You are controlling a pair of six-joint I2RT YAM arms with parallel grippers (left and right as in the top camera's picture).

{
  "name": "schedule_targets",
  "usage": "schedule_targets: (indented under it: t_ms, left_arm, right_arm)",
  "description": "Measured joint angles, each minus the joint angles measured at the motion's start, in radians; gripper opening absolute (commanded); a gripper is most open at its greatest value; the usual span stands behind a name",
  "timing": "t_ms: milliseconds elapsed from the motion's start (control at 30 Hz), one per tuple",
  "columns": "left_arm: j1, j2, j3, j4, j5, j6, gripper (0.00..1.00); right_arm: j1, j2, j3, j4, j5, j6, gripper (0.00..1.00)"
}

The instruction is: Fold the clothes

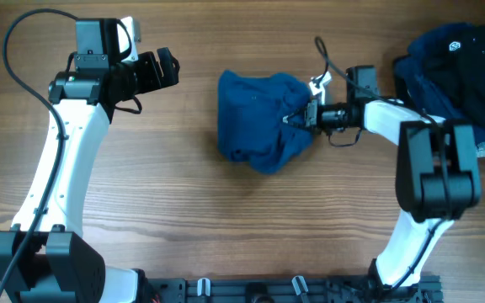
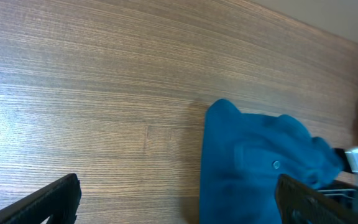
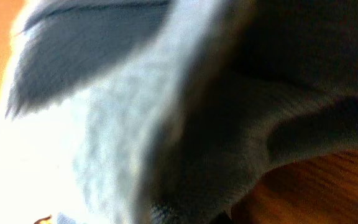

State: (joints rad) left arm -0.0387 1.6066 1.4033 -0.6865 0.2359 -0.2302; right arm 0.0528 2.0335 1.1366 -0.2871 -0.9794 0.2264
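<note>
Overhead, the right pincer point(image 1: 297, 118) was closed on the edge of the bunched blue shirt point(image 1: 258, 119) at its tips, a first grasp; next it probably had to lift and spread the cloth. The left wrist view showed the left pincer point(image 2: 179, 190) gaping, with the shirt just ahead. The right wrist view showed only blurred cloth pressed close.

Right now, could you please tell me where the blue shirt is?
Overhead, the blue shirt lies bunched at the centre of the table, its right edge in the right claw, left of the dark clothes pile.
</note>
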Motion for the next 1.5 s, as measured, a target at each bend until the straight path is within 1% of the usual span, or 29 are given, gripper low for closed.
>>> schedule_targets:
  t_ms: [167, 200, 267, 467, 600, 700, 833, 967, 1233, 1300, 1400, 1467, 1500]
  left_arm:
    - [0.0, 0.0, 0.0, -0.002, 0.0, 0.0, 1.0]
    - [0.0, 0.0, 0.0, -0.002, 0.0, 0.0, 1.0]
    - [0.0, 0.0, 0.0, -0.002, 0.0, 0.0, 1.0]
    - [0.0, 0.0, 0.0, -0.002, 0.0, 0.0, 1.0]
    - [0.0, 0.0, 0.0, -0.003, 0.0, 0.0, 1.0]
    - [0.0, 0.0, 0.0, -0.007, 0.0, 0.0, 1.0]
    - [0.0, 0.0, 0.0, -0.01, 0.0, 0.0, 1.0]
    - [0.0, 0.0, 0.0, -0.008, 0.0, 0.0, 1.0]
    - [0.0, 0.0, 0.0, -0.006, 0.0, 0.0, 1.0]
    - [0.0, 0.0, 0.0, -0.006, 0.0, 0.0, 1.0]
    - [0.0, 0.0, 0.0, -0.006, -0.008, 0.0, 1.0]
    - [0.0, 0.0, 0.0, -0.005, -0.012, 0.0, 1.0]
    - [0.0, 0.0, 0.0, -0.006, -0.014, 0.0, 1.0]
  right_arm:
    - [0.001, -0.187, 0.02, -0.066, 0.054, -0.003, 0.04]
    - [0.001, -0.249, 0.032, -0.089, 0.092, -0.003, 0.04]
    - [0.001, -0.316, 0.043, -0.127, 0.178, 0.009, 0.04]
    - [0.0, -0.428, 0.104, -0.087, 0.333, 0.103, 0.04]
    - [-0.015, -0.431, 0.178, -0.056, 0.353, 0.157, 0.04]
    - [-0.063, -0.431, 0.224, -0.015, 0.352, 0.197, 0.04]
    - [-0.188, -0.432, 0.258, 0.014, 0.352, 0.226, 0.04]
    - [-0.356, -0.432, 0.259, 0.103, 0.322, 0.241, 0.04]
    - [-0.569, -0.432, 0.26, 0.173, 0.311, 0.244, 0.05]
    - [-0.603, -0.431, 0.26, 0.185, 0.31, 0.238, 0.04]
    - [-0.668, -0.4, 0.261, 0.267, 0.272, 0.195, 0.04]
    - [-0.698, -0.335, 0.27, 0.385, 0.204, 0.169, 0.04]
    - [-0.706, -0.307, 0.272, 0.411, 0.18, 0.162, 0.04]
